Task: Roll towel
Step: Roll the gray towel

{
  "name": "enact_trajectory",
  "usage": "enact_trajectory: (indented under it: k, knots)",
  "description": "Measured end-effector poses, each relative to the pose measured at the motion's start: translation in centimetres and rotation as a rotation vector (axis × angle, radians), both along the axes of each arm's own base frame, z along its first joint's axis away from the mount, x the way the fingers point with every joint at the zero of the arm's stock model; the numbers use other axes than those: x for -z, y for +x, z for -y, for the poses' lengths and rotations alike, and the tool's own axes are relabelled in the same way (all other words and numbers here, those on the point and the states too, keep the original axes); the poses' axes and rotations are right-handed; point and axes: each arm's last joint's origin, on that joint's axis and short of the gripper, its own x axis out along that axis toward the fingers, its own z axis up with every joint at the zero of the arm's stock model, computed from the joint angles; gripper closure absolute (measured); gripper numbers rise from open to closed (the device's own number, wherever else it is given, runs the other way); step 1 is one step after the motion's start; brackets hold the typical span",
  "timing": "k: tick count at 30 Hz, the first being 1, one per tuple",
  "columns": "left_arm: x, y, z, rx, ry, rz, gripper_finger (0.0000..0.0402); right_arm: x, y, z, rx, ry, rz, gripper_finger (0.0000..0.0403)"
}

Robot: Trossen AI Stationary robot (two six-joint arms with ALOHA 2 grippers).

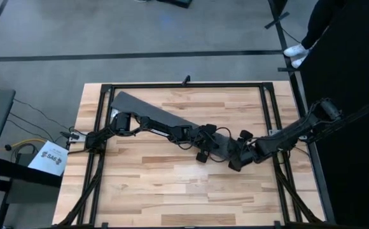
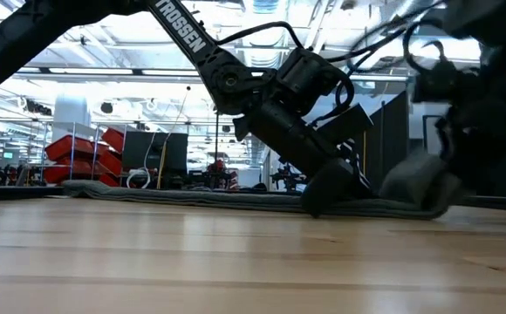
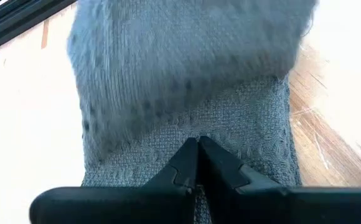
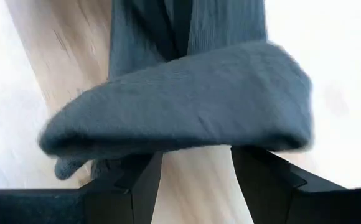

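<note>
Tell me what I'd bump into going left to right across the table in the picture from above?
The flat end of the towel → left gripper, pressing on the towel → the towel's rolled-up end → right gripper, fingers open around that fold.

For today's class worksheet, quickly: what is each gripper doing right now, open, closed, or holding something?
Left gripper: closed, fingertips pressed together on the flat towel.
Right gripper: open, fingers spread under the towel's folded-over end.
</note>
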Motion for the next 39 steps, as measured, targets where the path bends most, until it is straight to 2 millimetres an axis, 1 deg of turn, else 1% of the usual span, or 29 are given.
enact_trajectory:
  k: [4,10,13,19,22,25,28,31,34,39]
  knots:
    - [0.0,0.0,0.0,0.0,-0.001,0.0,0.0396,0.3,-0.3,-0.2,0.001,0.005,-0.003,0.022]
    - [0.0,0.0,0.0,-0.003,-0.008,0.0,0.0396,-0.2,-0.5,-0.4,-0.021,-0.012,-0.037,0.022]
    - [0.0,0.0,0.0,-0.003,-0.009,-0.001,0.0396,-0.1,-0.7,-0.7,-0.042,0.012,-0.061,0.022]
    - [0.0,0.0,0.0,-0.003,-0.009,-0.002,0.0396,0.2,-2.1,-1.4,-0.043,0.075,-0.181,0.022]
    - [0.0,0.0,0.0,-0.003,-0.012,-0.004,0.0396,1.0,-3.0,-1.8,-0.03,0.124,-0.2,0.022]
    - [0.0,0.0,0.0,-0.004,-0.012,-0.007,0.0396,2.4,-3.7,-2.1,-0.019,0.16,-0.112,0.022]
    - [0.1,-0.1,0.0,-0.003,-0.014,-0.008,0.0396,3.6,-3.9,-2.1,-0.005,0.176,0.015,0.022]
    - [0.0,-0.1,0.0,-0.005,-0.016,-0.009,0.0396,3.8,-3.8,-2.3,-0.012,0.151,0.078,0.022]
    - [0.1,-0.1,0.0,-0.006,-0.017,-0.008,0.0396,3.7,-3.4,-2.4,-0.027,0.143,0.125,0.022]
    - [0.1,-0.1,0.0,-0.008,-0.019,-0.007,0.0396,3.6,-2.7,-2.1,-0.023,0.122,0.184,0.022]
